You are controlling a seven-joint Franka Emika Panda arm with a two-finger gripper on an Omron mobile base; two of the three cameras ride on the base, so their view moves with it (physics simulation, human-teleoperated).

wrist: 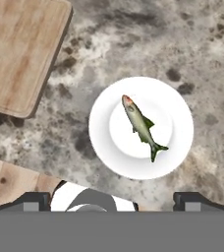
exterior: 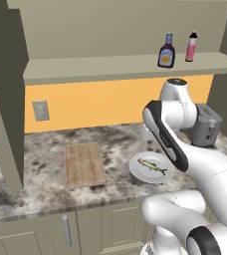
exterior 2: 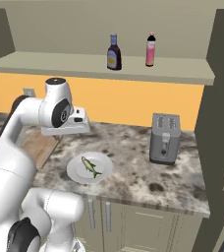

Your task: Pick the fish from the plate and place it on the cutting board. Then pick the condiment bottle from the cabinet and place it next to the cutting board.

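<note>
The fish [wrist: 141,126] lies slantwise on the white plate [wrist: 106,106], alone in the dish. My gripper [wrist: 112,202] hangs above them, open, its fingertips [wrist: 33,201] set wide apart with nothing between. The cutting board [wrist: 23,54] lies bare on the counter beside the plate. From the left base view the board [exterior: 84,164] is left of the plate [exterior: 138,172] and the fish [exterior: 153,166]. The condiment bottle [exterior: 167,51] stands on the cabinet [exterior: 95,67] shelf above. In the right base view the hand [exterior 2: 65,125] hovers up-left of the plate [exterior 2: 77,172].
A slim pink bottle [exterior: 191,47] stands right of the condiment bottle on the shelf. A grey toaster [exterior 2: 164,138] sits on the marble counter right of the plate. An orange back wall with an outlet [exterior: 40,110] runs behind the counter. A side panel [exterior: 6,114] bounds the left.
</note>
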